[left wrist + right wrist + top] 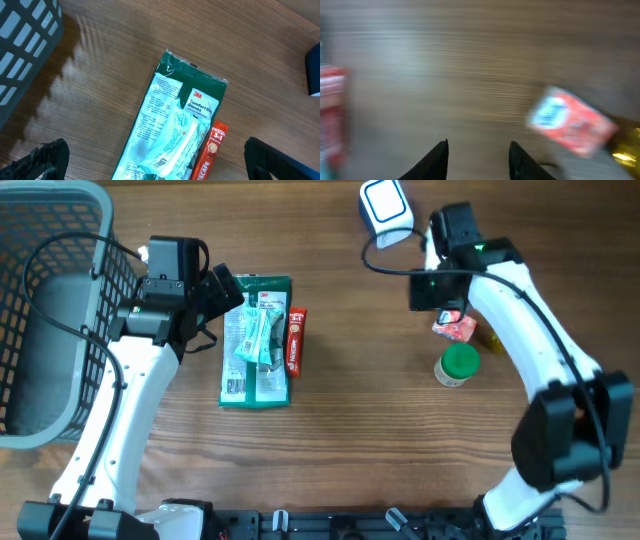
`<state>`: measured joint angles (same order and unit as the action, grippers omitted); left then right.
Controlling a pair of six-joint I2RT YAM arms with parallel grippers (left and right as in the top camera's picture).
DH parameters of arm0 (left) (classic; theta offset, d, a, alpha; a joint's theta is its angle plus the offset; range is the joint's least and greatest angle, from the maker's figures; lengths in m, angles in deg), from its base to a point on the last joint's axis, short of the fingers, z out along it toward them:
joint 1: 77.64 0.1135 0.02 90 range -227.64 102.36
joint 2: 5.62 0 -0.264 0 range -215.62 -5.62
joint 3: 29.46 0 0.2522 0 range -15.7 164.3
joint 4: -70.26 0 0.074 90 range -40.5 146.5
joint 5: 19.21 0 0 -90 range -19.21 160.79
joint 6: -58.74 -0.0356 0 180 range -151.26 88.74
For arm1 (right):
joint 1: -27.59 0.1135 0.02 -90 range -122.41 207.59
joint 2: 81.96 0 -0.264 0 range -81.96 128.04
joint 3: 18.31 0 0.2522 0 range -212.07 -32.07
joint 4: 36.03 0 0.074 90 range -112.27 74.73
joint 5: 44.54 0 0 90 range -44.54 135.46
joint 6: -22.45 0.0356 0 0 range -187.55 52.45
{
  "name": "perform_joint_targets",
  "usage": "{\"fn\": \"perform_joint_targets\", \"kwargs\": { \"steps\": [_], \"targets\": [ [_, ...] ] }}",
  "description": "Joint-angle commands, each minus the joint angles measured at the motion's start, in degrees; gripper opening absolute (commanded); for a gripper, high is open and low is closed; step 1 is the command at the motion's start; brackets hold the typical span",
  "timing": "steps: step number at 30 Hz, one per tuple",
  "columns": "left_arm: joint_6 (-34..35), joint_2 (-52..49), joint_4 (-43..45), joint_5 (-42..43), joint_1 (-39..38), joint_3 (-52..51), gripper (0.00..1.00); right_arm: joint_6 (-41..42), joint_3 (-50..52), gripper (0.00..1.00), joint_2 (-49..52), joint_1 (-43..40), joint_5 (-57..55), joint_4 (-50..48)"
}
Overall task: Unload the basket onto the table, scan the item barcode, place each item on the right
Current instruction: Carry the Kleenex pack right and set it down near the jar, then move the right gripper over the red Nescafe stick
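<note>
- Grey plastic lattice basket [60, 240]: far left of the brown wooden surface [360, 440], with a black cable crossing its rim.
- Left arm [130, 390]: white, rising from the near edge and bent to the right, wrist tipped down over the surface.
- Left fingers [47, 162]: spread wide apart and holding nothing. In the wrist view they sit one to each side of the packet below.
- Flat green-and-clear plastic packet of 3M gloves [255, 340]: lies flat just right of the left wrist, its long side running away from the robot. A barcode shows face up.
- Slim red Nescafé stick sachet [296, 342]: lies flat, right against the glove packet's right edge.
- White barcode scanner with a blue face [385, 208]: at the far edge, right of centre.
- Right arm [545, 370]: white, reaching from the near right corner toward the far side, wrist folded down just beside the scanner.
- Right fingers [437, 160]: apart, with bare wood between them and nothing held. The wrist view is blurred.
- Small red packet with a blue-and-white patch [457, 328]: lies on the surface under the right wrist, beside the fingers and free of them.
- White jar with a green lid [458, 365]: lid up, near the red packet on its near side.
</note>
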<state>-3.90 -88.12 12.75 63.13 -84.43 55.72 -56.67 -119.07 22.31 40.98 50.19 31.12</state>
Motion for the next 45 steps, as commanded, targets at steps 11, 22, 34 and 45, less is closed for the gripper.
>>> {"fn": "perform_joint_targets", "kwargs": {
  "steps": [11,22,34,45],
  "targets": [
    [-0.1,0.2,0.0,-0.4,0.2,0.7,1.00,18.2,2.6,1.00,-4.2,17.0,16.8,-12.2],
    [-0.1,0.2,0.0,-0.4,0.2,0.7,1.00,27.3,6.9,0.46,5.4,25.9,11.4,-22.0],
    [-0.1,0.2,0.0,-0.4,0.2,0.7,1.00,32.8,6.9,0.39,17.9,26.8,11.1,-23.7],
    [-0.1,0.2,0.0,-0.4,0.2,0.7,1.00,32.8,6.8,0.04,17.9,26.5,10.3,-24.2]
  ]
}}
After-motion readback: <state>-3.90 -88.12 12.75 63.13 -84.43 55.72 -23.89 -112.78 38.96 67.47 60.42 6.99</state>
